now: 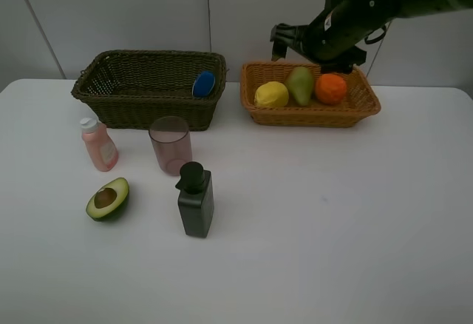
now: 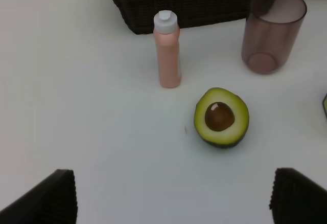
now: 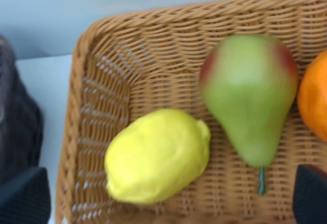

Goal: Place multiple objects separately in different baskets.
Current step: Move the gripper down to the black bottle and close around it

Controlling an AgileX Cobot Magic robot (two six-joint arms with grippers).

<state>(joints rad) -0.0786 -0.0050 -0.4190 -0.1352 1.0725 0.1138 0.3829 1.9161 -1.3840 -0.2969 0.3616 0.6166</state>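
The orange-tan basket point(image 1: 310, 115) point(image 3: 102, 81) holds the lemon point(image 1: 271, 95) point(image 3: 158, 155), the green-red pear point(image 1: 300, 85) point(image 3: 248, 96) and the orange point(image 1: 330, 88) point(image 3: 314, 101). My right gripper point(image 1: 284, 43) point(image 3: 168, 198) hovers open just above them, holding nothing. A blue oval object lies in the dark basket point(image 1: 140, 109) point(image 2: 194, 4). On the table stand the pink bottle point(image 1: 98, 144) point(image 2: 167, 50), the pinkish cup point(image 1: 171, 144) point(image 2: 273, 29) and the black pump bottle point(image 1: 196, 200); the avocado half point(image 1: 108, 198) point(image 2: 221, 116) lies cut side up. My left gripper point(image 2: 173, 203) is open above the table, near the avocado half.
A white wall rises right behind both baskets. The white table point(image 1: 332, 220) spreads to the front and right of the loose objects. My left arm is outside the exterior high view.
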